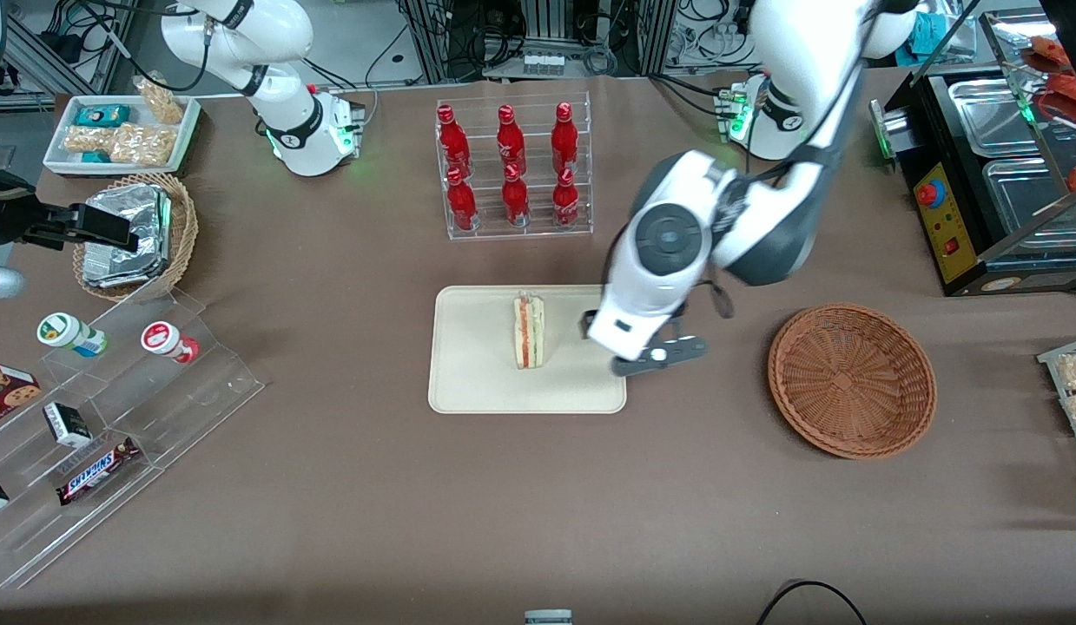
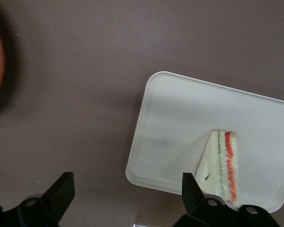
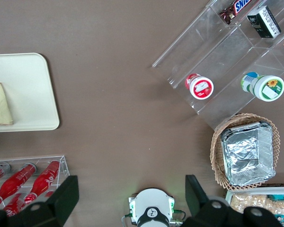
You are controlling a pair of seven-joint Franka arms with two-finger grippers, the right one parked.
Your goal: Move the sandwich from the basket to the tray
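tray nearest me carries the sandwich, long axis running toward my front camera; my gripper hovers at its edge, fingers spread, empty; basket beside.

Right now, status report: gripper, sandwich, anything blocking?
Gripper open, empty, above the tray's edge nearest the basket. Sandwich on tray. Basket empty. Nothing blocking.
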